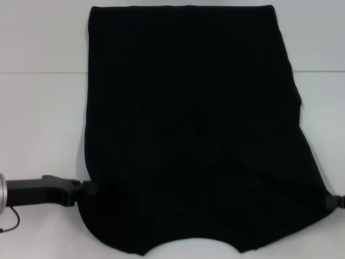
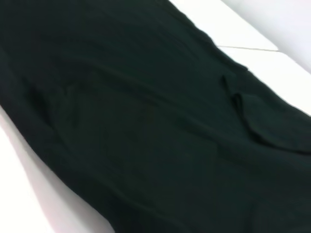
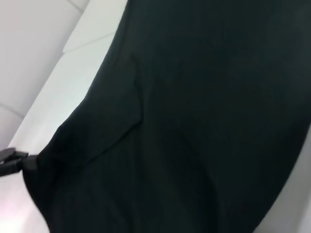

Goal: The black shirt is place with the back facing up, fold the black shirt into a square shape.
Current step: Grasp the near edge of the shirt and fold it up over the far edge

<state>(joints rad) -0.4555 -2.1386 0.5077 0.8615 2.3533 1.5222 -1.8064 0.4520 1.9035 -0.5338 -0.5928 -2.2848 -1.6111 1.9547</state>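
The white flat table (image 1: pixel 43 118) carries the large plain black soft cloth shirt (image 1: pixel 188 124), spread between both grippers, sleeves already folded in. The black left gripper (image 1: pixel 89 189) and the black right gripper (image 1: pixel 333 200) each meet a near shoulder edge; their jaws pinch it. I judge the lengthwise fold comes next: both lift evenly and carry the near edge toward the far hem.

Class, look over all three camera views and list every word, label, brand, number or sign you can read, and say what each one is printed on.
None can be read.
black shirt: the side facing up is plain black in every view, no lettering or tag showing.
white table: bare, no marks.
left tool and right tool, at the shirt's near corners: no visible labels.
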